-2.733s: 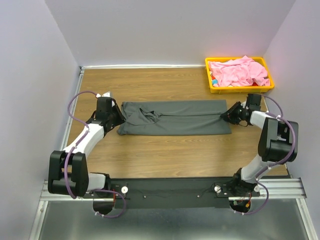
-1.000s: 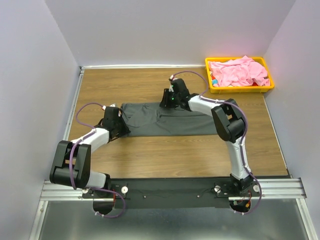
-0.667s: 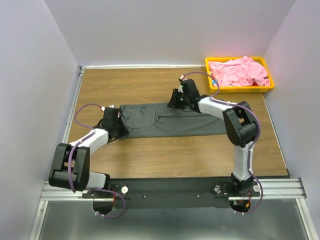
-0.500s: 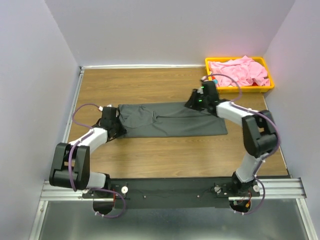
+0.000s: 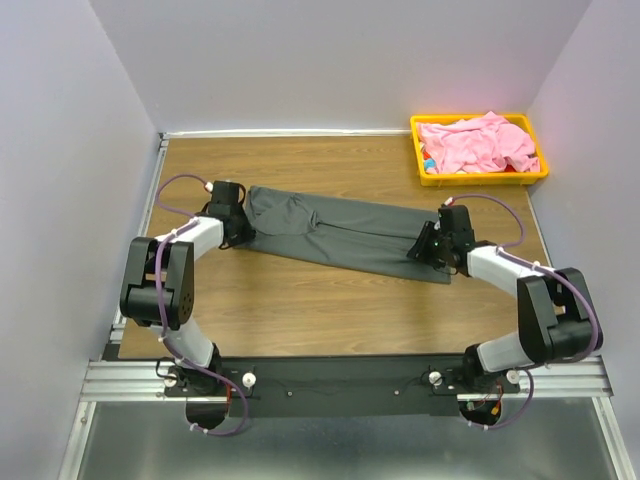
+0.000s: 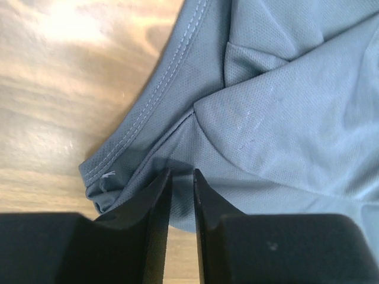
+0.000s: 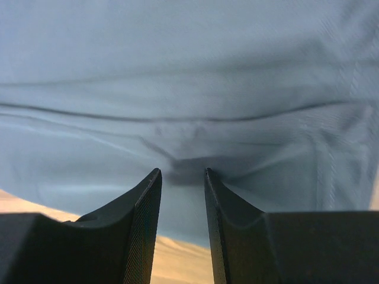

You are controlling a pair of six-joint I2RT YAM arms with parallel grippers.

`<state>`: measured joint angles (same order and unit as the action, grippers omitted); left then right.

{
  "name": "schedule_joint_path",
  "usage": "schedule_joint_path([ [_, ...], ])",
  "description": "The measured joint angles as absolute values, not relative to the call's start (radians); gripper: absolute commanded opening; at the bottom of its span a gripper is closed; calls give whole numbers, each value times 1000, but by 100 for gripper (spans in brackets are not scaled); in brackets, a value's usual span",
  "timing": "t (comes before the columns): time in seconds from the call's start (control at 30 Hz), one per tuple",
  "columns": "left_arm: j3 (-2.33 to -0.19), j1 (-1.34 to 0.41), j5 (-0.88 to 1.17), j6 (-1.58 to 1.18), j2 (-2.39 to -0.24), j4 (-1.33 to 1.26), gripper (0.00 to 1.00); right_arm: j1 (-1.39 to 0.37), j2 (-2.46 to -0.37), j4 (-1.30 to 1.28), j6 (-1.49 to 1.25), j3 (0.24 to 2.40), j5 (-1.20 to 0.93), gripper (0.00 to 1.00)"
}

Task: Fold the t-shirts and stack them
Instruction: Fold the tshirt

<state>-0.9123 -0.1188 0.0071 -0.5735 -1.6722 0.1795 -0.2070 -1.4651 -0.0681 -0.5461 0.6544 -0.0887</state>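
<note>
Lavender walls closed in the wooden tabletop on three sides. On it lay the grey shirt, folded into a long narrow band that ran slantwise. Its left end pointed toward the far left corner, and its right end lay close to the right edge and nearer the near edge. The left fingers met the band at its left end. In the left wrist view those fingers stood almost together with only a thin slit between them. Bunched cloth beside a stitched hem was caught at their tips, so they were clamped on the grey shirt. Bare wood showed beyond the hem. The right fingers sat at the band's right end. In the right wrist view these fingers stood narrowly apart, with a dark pucker of cloth between the tips. They were part open over the grey shirt, and a sliver of wood showed below it. The tray, yellow, sat in the far right corner, apart from the band. The pink shirt lay crumpled inside it, heaped above its rim.
</note>
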Motion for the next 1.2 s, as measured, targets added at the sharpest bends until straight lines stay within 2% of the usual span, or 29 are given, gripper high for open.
schedule_joint_path([
  [0.1, -941, -119, -10, -564, -1670, 210, 43, -207, -1420, -100, -547, 630, -79, 42],
  [0.3, -901, -110, -49, -579, -1525, 234, 46, -207, -1348, -134, -541, 627, -56, 43],
  [0.5, -800, -57, -83, -615, -1415, 225, 46, -201, -1321, -167, -530, 627, -40, 43],
  [0.7, -739, -14, -82, -629, -1471, 211, 42, -197, -1318, -181, -522, 627, -38, 43],
  [1.2, -757, -13, -56, -641, -1507, 138, 41, -181, -1318, -186, -514, 625, -21, 43],
])
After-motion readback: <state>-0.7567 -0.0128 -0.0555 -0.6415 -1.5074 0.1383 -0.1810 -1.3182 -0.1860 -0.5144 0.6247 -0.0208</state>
